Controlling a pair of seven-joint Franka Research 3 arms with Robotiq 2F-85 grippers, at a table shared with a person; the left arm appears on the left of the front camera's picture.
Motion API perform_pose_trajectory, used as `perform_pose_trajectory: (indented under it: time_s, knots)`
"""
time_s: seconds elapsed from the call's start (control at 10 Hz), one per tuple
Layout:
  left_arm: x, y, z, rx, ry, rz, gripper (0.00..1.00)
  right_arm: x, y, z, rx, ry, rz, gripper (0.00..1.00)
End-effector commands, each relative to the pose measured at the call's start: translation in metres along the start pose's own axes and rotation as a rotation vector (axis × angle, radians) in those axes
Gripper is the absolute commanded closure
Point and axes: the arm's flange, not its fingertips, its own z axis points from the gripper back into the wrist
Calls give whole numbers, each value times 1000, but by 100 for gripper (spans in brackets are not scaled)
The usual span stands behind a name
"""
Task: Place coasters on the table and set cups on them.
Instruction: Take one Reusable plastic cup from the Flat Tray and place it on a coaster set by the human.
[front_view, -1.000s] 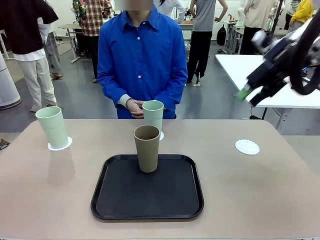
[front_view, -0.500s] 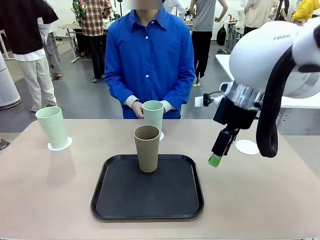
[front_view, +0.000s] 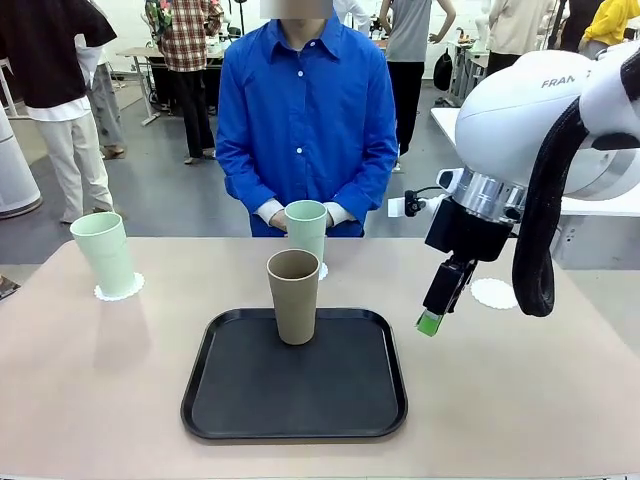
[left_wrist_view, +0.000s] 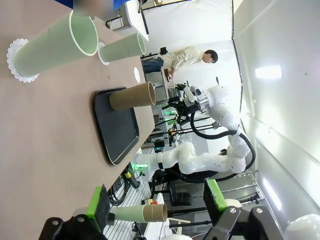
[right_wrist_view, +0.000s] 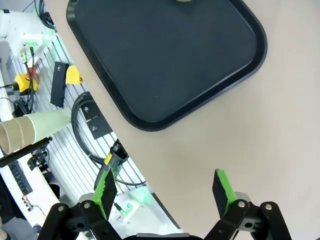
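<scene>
The brown cup (front_view: 293, 296) waits on the black tray (front_view: 300, 425); its coaster (front_view: 495, 293) lies bare on the desk (front_view: 100, 380). Between them hangs the right hand (front_view: 430, 320), fingers apart and empty, likely to fetch the cup. The left hand (left_wrist_view: 155, 200) is apart too.

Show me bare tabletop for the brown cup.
Free: table between the left mint cup and the tray, and the near right corner. Crowded: the tray's far edge, with the brown cup and middle mint cup; the right hand hangs beside the bare coaster.

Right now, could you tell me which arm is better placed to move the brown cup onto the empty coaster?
The right: its open tool hangs beside the tray, between the brown cup and the empty coaster.
</scene>
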Motion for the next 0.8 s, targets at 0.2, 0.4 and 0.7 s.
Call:
perform_pose_trajectory:
  time_s: [0.2, 0.4, 0.7]
  knots:
    - [1, -1, 1, -1, -13, -2, 0, 0, 1, 1, -2, -2, 1, 0]
    - [1, -1, 1, -1, -13, -2, 0, 4, -12, -11, 180, -436, 603, 0]
    - [1, -1, 1, -1, -13, -2, 0, 12, -53, -26, 217, -911, 834, 0]
